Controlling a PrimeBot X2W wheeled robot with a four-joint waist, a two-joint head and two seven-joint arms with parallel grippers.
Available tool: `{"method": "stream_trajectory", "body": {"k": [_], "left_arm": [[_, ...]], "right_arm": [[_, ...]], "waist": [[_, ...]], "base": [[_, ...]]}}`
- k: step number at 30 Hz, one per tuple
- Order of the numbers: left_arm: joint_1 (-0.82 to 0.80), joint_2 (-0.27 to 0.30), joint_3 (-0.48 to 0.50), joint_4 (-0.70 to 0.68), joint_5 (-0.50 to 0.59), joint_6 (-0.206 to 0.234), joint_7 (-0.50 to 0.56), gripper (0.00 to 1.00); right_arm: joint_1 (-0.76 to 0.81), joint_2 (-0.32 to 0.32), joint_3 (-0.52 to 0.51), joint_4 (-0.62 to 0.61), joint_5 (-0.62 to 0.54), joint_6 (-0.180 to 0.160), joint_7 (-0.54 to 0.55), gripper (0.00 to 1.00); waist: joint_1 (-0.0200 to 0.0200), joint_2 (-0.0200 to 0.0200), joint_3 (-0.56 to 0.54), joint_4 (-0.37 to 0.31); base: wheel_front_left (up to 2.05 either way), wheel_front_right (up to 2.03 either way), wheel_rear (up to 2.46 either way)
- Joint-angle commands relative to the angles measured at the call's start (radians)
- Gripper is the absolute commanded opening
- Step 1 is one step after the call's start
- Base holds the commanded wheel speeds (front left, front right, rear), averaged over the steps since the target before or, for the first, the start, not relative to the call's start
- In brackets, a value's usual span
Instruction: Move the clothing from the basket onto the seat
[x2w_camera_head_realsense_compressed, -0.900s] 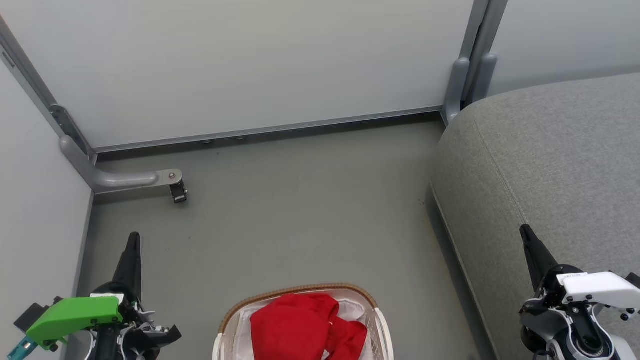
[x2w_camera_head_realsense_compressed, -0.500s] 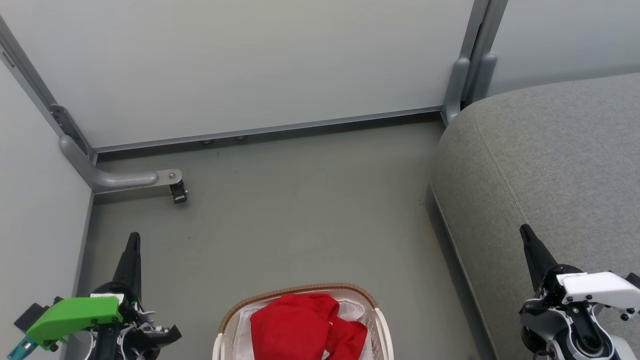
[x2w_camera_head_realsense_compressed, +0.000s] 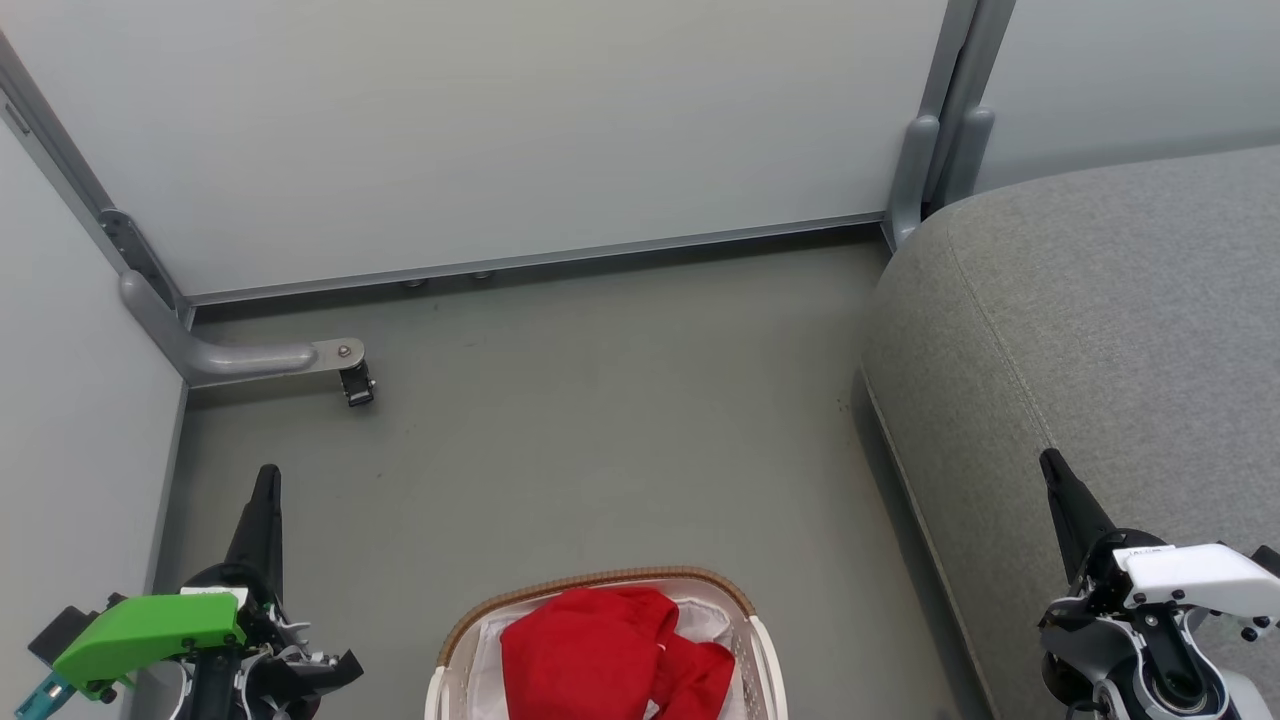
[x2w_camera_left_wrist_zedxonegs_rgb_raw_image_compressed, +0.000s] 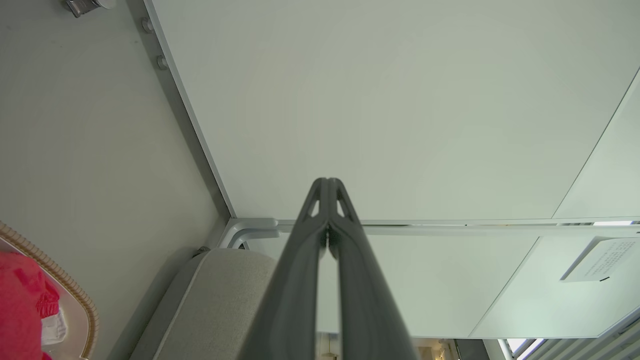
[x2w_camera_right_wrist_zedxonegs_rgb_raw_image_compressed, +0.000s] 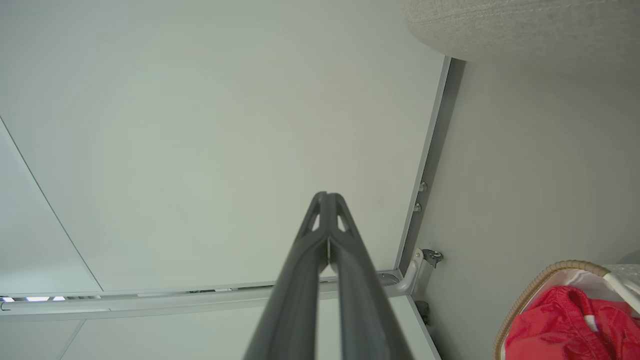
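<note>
The basket (x2w_camera_head_realsense_compressed: 745, 610) holds crumpled red clothing (x2w_camera_head_realsense_compressed: 600, 655) over white cloth (x2w_camera_head_realsense_compressed: 705, 620).

One basket (x2w_camera_head_realsense_compressed: 600, 580) stood at the near edge of the floor (x2w_camera_head_realsense_compressed: 600, 420). It held one heap of red clothing (x2w_camera_head_realsense_compressed: 590, 650); the number of garments in the heap could not be told. One white cloth (x2w_camera_head_realsense_compressed: 705, 620) lay under it. One seat (x2w_camera_head_realsense_compressed: 1100, 300) filled the floor's right side. One bracket foot (x2w_camera_head_realsense_compressed: 290, 355) stood near the far left corner. Three wall panels (x2w_camera_head_realsense_compressed: 550, 130) were counted. Two grippers were present, the left gripper (x2w_camera_head_realsense_compressed: 266, 480) and the right gripper (x2w_camera_head_realsense_compressed: 1052, 465), each with two fingers pressed together.
</note>
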Motion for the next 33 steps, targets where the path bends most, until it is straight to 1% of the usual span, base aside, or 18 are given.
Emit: {"method": "stream_trajectory", "body": {"k": [1,2,3,6,10,14,23,33], "left_arm": [[-0.011,0.000,0.000,-0.001,0.004,0.000,-0.002,0.00],[-0.011,0.000,0.000,-0.001,0.004,0.000,-0.002,0.00],[0.001,-0.001,0.000,0.003,0.000,0.000,0.000,1.00],[0.016,-0.006,-0.001,0.030,0.000,0.000,0.000,1.00],[0.010,0.000,-0.009,0.032,0.017,0.000,-0.017,1.00],[0.002,0.015,-0.031,0.043,0.065,0.000,-0.041,1.00],[-0.009,0.025,-0.032,0.038,0.272,0.000,-0.083,1.00],[-0.006,0.034,-0.051,0.040,0.489,0.000,-0.125,1.00]], "right_arm": [[0.008,-0.003,-0.003,0.000,-0.003,0.000,0.005,0.00],[0.008,-0.003,-0.003,0.000,-0.003,0.000,0.005,0.00],[0.000,0.001,0.000,0.003,0.000,0.000,0.000,1.00],[0.011,0.010,0.003,0.027,0.000,0.000,-0.001,1.00],[0.004,0.005,0.019,0.019,-0.019,0.000,-0.020,1.00],[-0.008,-0.008,0.037,0.020,-0.073,0.000,-0.041,1.00],[-0.026,-0.008,0.044,0.007,-0.287,0.000,-0.083,1.00],[-0.040,-0.009,0.074,0.007,-0.480,0.000,-0.124,1.00]], "waist": [[0.0000,0.0000,0.000,0.000],[0.0000,0.0000,0.000,0.000],[0.0000,0.0000,0.000,0.000],[0.0000,0.0000,0.000,0.000],[0.0000,0.0000,0.002,0.000],[0.0000,0.0000,0.004,0.001],[0.0000,0.0000,0.013,0.000],[0.0000,0.0000,0.020,-0.002]], "base": [[0.00,0.00,0.00],[0.00,0.00,0.00],[0.00,0.00,0.00],[0.00,0.00,0.00],[0.00,0.00,0.00],[0.00,0.00,0.00],[0.00,0.00,0.00],[0.00,0.00,0.00]]}}
